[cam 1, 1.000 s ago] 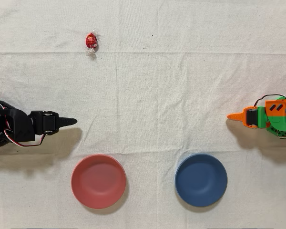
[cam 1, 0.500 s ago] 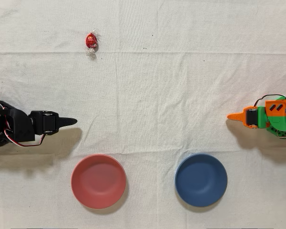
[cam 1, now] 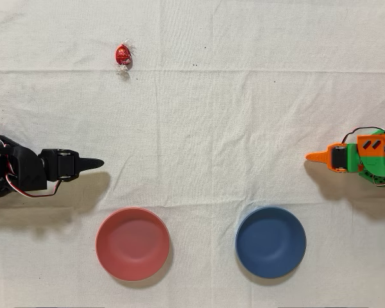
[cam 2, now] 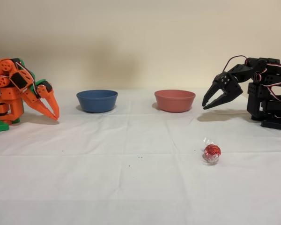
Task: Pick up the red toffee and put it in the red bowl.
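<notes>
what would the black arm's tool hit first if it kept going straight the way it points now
Probably just the cloth. The tool points across the table and steeply downward, passing between the red toffee and the red bowl, so neither lies in its line; height is hard to judge.

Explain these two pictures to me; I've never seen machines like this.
These are small tabletop robot arms. One picture looks straight down, the other from the side, so left and right swap between them. The black arm's gripper, a two-finger claw, hangs open above the cloth, holding nothing. The orange arm stands idle. On the cloth lie a red toffee, a red bowl and a blue bowl. Both bowls look empty from above.
</notes>
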Robot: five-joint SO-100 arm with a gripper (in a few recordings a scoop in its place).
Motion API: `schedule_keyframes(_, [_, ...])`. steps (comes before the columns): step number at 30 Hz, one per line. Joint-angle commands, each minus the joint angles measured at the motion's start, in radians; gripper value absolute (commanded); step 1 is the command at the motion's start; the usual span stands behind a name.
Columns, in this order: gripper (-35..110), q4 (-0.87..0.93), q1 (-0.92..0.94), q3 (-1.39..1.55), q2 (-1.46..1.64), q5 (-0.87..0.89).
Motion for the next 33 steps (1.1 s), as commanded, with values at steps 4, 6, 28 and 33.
schedule_keyframes(4, [1,0.015,0.005,0.02,0.017,0.011])
schedule_keyframes(6, [1,0.015,0.005,0.02,0.017,0.011])
schedule_keyframes(28, [1,0.003,0.005,0.02,0.017,-0.051])
schedule_keyframes(33, [1,-0.021,0.006,-0.037,-0.069,-0.166])
